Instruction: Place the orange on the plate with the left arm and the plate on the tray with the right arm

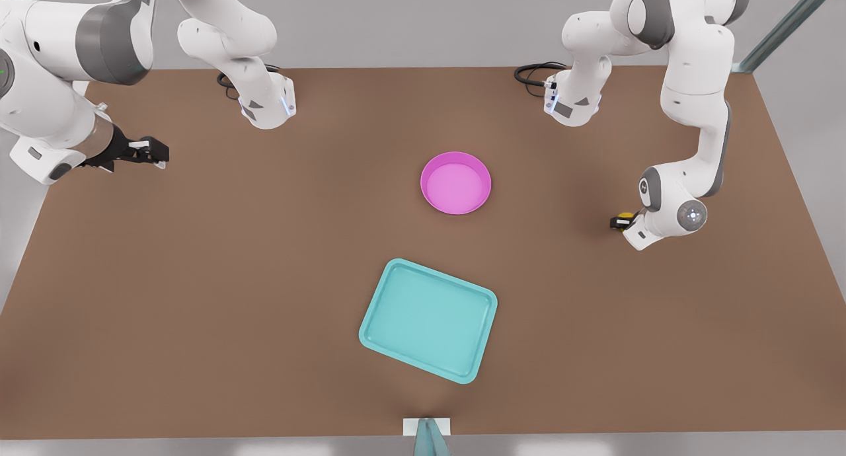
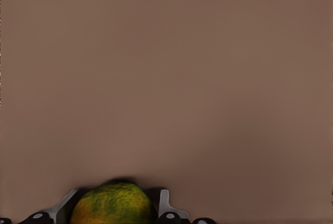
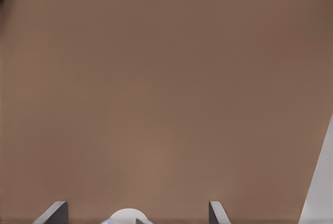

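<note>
1. Left hand [image 1: 621, 222], right side of the front view, low over the tabletop [image 1: 264, 277]; fingers [image 2: 165, 206] pinch the orange [image 2: 112, 204].
2. Right hand [image 1: 158, 153], upper left of the front view, waits with fingers [image 3: 52, 212] spread.
3. Plate [image 1: 456, 182] at centre, apart from the tray [image 1: 428, 320] below it.
4. Step: orange grasped. Next move likely calls for a lift and carry over the plate.
</note>
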Robot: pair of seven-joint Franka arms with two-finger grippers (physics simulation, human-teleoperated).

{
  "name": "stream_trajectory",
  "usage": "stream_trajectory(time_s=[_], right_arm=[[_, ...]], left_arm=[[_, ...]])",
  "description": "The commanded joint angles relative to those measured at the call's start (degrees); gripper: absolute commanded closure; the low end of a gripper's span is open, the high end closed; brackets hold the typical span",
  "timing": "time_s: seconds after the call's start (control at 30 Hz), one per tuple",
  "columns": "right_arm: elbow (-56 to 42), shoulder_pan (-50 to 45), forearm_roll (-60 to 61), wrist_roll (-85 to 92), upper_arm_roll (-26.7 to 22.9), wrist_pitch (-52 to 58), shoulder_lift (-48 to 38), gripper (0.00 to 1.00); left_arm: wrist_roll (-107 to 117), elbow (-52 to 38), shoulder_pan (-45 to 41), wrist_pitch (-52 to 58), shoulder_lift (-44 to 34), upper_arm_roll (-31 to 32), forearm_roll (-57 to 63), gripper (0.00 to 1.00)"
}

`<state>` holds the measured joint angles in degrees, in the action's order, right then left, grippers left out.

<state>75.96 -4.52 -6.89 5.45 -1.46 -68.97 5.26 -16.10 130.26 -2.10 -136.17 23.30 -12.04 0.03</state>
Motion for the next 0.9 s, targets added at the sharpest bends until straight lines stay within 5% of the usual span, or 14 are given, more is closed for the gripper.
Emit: stream_trajectory(time_s=[0.0,0.13,0.23,0.33,0.43,0.63,0.67,0.77,0.8,0.87], right_arm=[[0.0,0.1,0.0,0.4,0.0,0.1,0.0,0.00],[0.0,0.1,0.0,0.4,0.0,0.0,0.0,0.00],[0.0,0.1,0.0,0.4,0.0,0.0,0.0,0.00],[0.0,0.1,0.0,0.4,0.0,0.0,-0.1,0.00],[-0.1,0.0,0.0,0.4,0.0,-0.2,-0.2,0.00],[0.1,0.0,0.1,0.1,0.0,-0.2,0.0,0.00],[0.1,0.0,0.1,0.0,0.0,-0.3,-0.1,0.00],[0.1,0.0,0.1,0.0,0.0,-0.2,0.0,0.00],[0.1,0.0,0.1,0.0,0.0,-0.2,0.0,0.00],[0.7,0.0,0.1,-0.1,0.0,-0.5,0.1,0.00]], left_arm=[[-0.7,-0.1,0.0,2.0,-0.8,0.0,-0.4,0.30],[2.3,-0.3,-0.5,5.0,-2.7,0.1,-0.5,0.32],[13.9,-2.5,-13.4,9.6,-5.8,0.8,-1.2,0.30],[40.0,-15.9,-24.6,27.3,-5.2,10.8,-5.0,0.30],[59.2,-26.4,-38.0,28.9,3.4,14.1,-7.5,0.30],[59.1,-23.3,-42.0,35.6,4.3,14.1,-7.7,0.30],[59.3,-23.3,-42.5,35.2,4.8,14.1,-7.8,0.00],[58.9,-23.3,-42.6,36.2,4.7,14.1,-7.9,0.00],[58.6,-23.9,-42.6,40.7,3.3,13.3,-7.7,0.00],[43.8,-32.9,-42.4,63.4,-8.2,-1.9,-8.0,0.00]])
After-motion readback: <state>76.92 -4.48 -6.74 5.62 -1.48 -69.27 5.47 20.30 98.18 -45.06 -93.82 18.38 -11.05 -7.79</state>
